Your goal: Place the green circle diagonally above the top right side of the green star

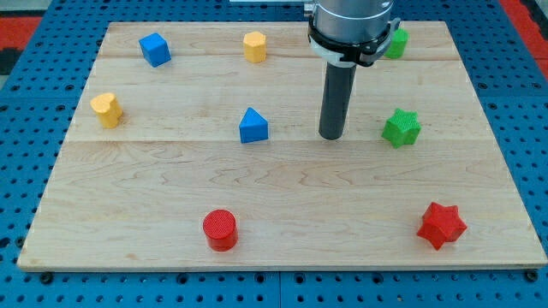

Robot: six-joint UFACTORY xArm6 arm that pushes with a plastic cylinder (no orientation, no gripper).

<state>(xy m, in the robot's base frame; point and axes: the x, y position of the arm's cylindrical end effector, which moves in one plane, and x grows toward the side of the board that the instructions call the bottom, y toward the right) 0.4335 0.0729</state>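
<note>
The green star point(401, 127) lies at the view's right of the wooden board point(282, 214). The green circle point(396, 43) sits near the board's top edge, above the star, partly hidden behind the arm's body. My tip point(331, 136) rests on the board to the left of the green star, with a gap between them, and well below and left of the green circle. It touches no block.
A blue triangle point(253, 127) lies left of my tip. A yellow block point(254, 46) and a blue cube point(155, 50) sit near the top. A yellow block point(107, 109) is at the left. A red cylinder point(220, 229) and a red star point(442, 225) sit near the bottom.
</note>
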